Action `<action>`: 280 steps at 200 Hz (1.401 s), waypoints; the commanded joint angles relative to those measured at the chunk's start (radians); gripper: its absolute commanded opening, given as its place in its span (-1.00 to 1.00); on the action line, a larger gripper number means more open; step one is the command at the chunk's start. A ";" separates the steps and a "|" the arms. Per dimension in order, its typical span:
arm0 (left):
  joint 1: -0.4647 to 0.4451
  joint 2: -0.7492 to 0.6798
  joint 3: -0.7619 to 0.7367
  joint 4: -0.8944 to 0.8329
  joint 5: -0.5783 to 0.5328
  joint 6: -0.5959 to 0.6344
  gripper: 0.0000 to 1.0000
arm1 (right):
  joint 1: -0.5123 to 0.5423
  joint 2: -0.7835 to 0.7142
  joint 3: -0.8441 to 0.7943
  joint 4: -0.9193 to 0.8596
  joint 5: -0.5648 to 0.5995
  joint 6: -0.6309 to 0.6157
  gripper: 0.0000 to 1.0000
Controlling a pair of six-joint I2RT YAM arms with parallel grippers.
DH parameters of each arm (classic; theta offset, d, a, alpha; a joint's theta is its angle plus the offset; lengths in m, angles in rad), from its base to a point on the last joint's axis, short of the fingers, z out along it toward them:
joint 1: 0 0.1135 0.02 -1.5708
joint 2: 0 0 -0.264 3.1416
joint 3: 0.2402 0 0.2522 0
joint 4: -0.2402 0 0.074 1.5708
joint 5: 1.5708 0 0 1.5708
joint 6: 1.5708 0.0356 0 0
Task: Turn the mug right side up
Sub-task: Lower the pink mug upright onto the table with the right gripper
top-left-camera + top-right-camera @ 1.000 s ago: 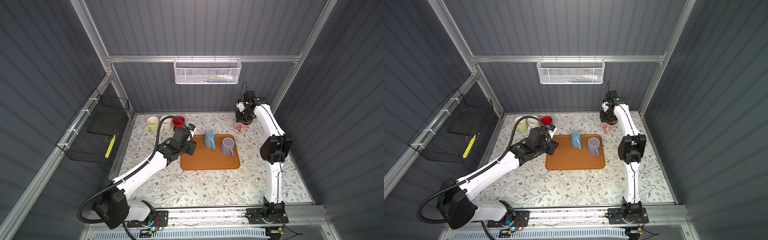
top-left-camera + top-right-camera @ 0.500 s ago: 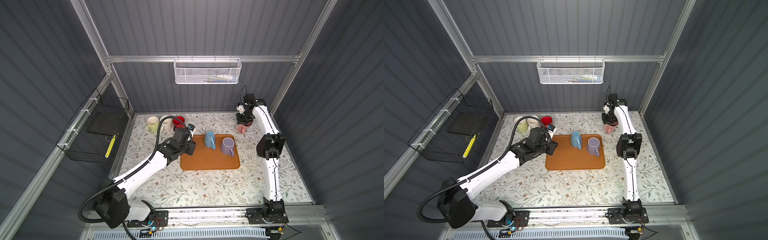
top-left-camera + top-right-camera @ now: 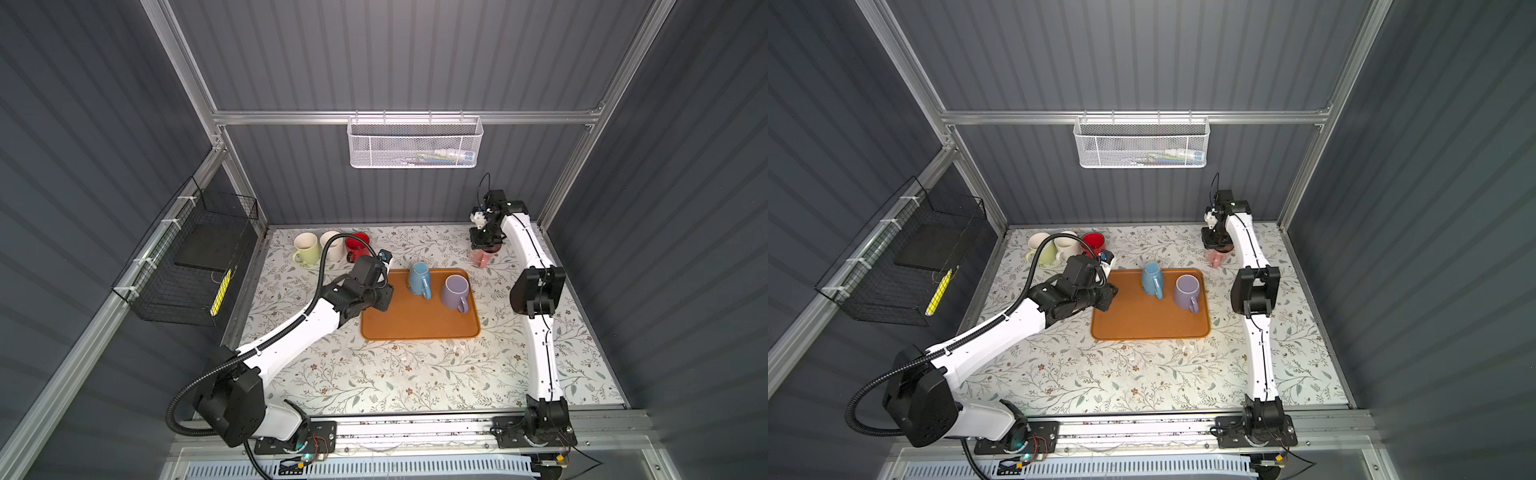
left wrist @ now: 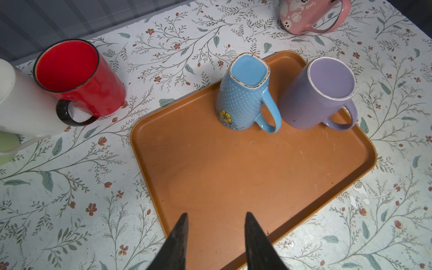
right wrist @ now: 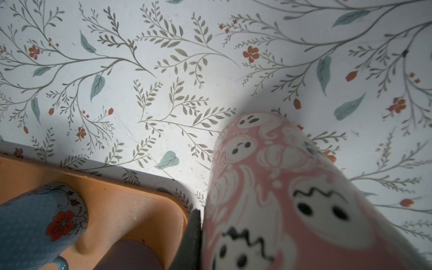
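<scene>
Step in hand: set-down. The right gripper (image 3: 484, 244) is clamped on the rim wall of the pink mug (image 5: 280, 187). The mug hangs base-down and slightly tilted, just beyond the far right corner of the tray (image 3: 415, 328); whether its base is resting cannot be confirmed. Next move: level the mug, lower it flat, release, withdraw upward. The right arm (image 3: 536, 291) is extended, wrist pointing down. The left gripper (image 4: 216, 215) hovers parted and empty over the tray's left edge.

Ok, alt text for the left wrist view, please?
A blue mug and a purple mug stand upside down on an orange tray. The open left hand hovers over the tray's edge; a red mug stands upright beside the tray, a pink mug beyond.
</scene>
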State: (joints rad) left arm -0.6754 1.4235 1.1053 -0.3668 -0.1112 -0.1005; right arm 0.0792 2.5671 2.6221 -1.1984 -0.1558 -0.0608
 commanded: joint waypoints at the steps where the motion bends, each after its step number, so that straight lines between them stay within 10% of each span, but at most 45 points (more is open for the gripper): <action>1: -0.005 0.007 0.031 -0.005 0.012 0.001 -0.20 | -0.002 0.001 0.041 0.053 0.002 -0.022 -1.00; 280: -0.006 -0.009 0.013 -0.007 0.007 0.002 -0.20 | 0.011 -0.028 0.036 0.066 0.009 -0.062 -0.36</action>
State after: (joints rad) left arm -0.6754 1.4254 1.1099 -0.3664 -0.1085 -0.1001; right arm 0.0834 2.5706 2.6389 -1.1130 -0.1562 -0.1165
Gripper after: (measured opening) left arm 0.402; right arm 0.314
